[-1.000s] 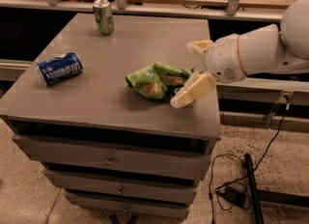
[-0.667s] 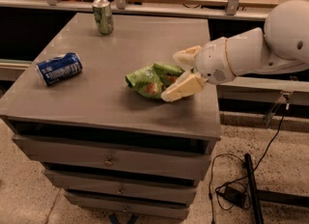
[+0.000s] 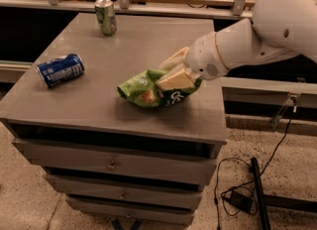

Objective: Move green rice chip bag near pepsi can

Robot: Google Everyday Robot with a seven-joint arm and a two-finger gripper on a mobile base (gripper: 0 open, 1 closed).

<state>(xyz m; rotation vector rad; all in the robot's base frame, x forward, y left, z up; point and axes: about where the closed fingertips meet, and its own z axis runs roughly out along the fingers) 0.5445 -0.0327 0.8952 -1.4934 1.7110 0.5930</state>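
The green rice chip bag (image 3: 142, 90) lies crumpled on the grey cabinet top (image 3: 148, 35), right of centre near the front edge. My gripper (image 3: 171, 71) reaches in from the right on a white arm. Its two cream fingers (image 3: 176, 80) are closed over the bag's right end, one above and one in front. The bag still rests on the top. The pepsi can (image 3: 60, 69) lies on its side near the left edge, well left of the bag.
A green-and-silver can (image 3: 106, 17) stands upright at the back of the top. The cabinet has drawers (image 3: 111, 164) below. A black cable and adapter (image 3: 240, 199) lie on the floor at the right. A counter with clutter runs behind.
My gripper has moved left from beside the bag onto its right end, and the fingers have drawn together on it. The bag looks more bunched. Both cans are unmoved.
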